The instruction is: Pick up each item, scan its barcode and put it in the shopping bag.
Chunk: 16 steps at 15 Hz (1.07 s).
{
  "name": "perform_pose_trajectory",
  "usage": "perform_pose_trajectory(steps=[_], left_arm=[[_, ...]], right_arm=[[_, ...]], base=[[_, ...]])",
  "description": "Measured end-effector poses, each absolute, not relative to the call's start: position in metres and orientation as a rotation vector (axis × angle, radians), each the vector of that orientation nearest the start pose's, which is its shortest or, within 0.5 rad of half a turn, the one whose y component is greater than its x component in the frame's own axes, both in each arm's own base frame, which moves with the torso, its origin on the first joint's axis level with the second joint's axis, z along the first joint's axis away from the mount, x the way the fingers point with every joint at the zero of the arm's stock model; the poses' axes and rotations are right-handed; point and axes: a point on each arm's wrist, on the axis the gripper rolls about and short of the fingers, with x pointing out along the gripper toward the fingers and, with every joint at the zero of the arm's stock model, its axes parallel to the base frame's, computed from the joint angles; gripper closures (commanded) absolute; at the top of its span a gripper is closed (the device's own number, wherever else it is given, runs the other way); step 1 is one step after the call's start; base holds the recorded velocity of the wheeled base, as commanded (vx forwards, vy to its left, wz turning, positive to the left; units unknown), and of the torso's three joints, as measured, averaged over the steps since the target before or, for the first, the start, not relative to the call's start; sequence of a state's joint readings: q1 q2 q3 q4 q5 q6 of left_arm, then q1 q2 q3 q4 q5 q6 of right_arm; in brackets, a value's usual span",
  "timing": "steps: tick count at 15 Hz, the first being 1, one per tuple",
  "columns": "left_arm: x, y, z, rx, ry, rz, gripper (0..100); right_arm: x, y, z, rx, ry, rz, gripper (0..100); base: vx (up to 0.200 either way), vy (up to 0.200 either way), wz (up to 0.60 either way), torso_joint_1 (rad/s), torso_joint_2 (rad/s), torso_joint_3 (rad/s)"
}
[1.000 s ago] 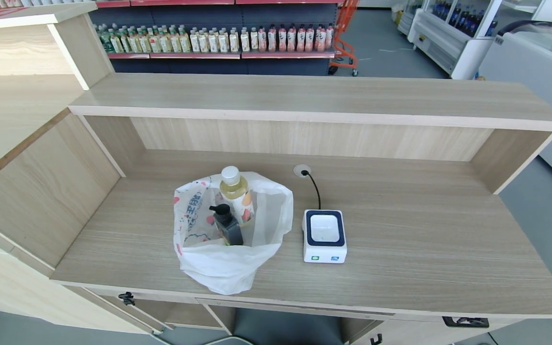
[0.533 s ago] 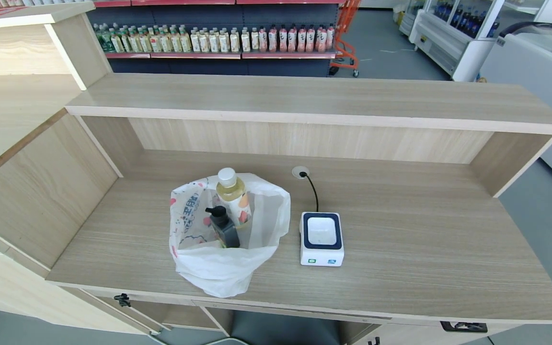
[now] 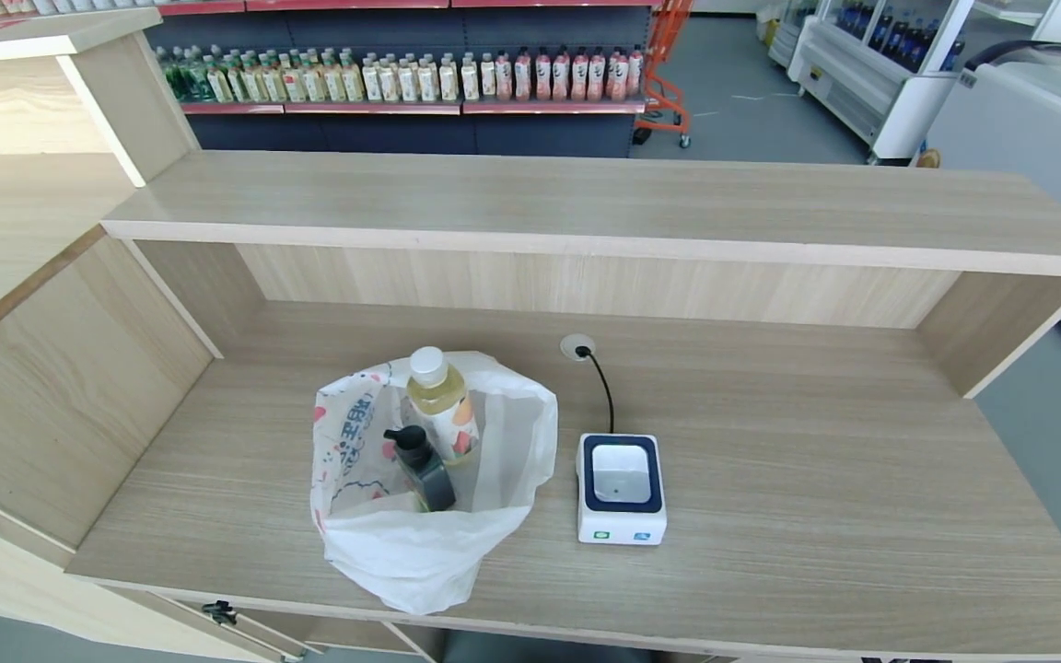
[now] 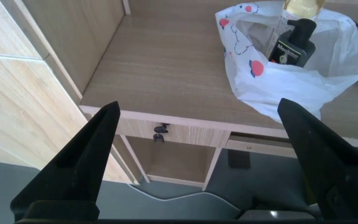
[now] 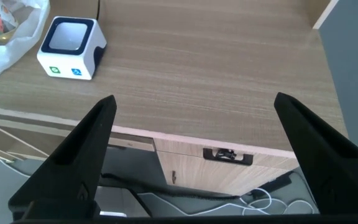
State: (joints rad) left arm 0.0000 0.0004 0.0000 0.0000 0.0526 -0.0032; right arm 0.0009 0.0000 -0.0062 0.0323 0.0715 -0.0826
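A white plastic shopping bag (image 3: 420, 543) stands open on the wooden counter (image 3: 816, 479), left of centre. Inside it stand a yellow drink bottle (image 3: 439, 405) with a white cap and a dark pump bottle (image 3: 424, 468). The bag (image 4: 291, 81) and the pump bottle (image 4: 293, 45) also appear in the left wrist view. A white and blue barcode scanner (image 3: 621, 488) sits just right of the bag. My left gripper (image 4: 199, 107) hangs open off the counter's front edge, near the bag. My right gripper (image 5: 196, 101) is open too, off the front edge to the right of the scanner (image 5: 71, 47).
A raised ledge (image 3: 586, 198) runs along the counter's back and a wooden side wall (image 3: 79, 387) closes its left end. The scanner's black cable (image 3: 604, 387) runs to a hole at the back. Drawers with dark handles (image 4: 160, 132) sit under the front edge.
The head camera has shifted, so the counter sits lower in the picture. The bag, both bottles and the scanner have not moved on the counter.
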Motion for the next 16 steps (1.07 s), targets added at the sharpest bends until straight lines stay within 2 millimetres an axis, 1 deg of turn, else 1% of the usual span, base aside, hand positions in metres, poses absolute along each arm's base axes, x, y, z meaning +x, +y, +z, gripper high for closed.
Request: perform_pose_trajectory(steps=[16], left_arm=[[-0.0228,0.0012,0.0755,-0.006,0.000,0.053,0]], right_arm=[[-0.0233,0.0016,0.0739,-0.085,0.023,0.075,0]], base=[[0.000,0.000,0.00,0.000,0.00,0.000]])
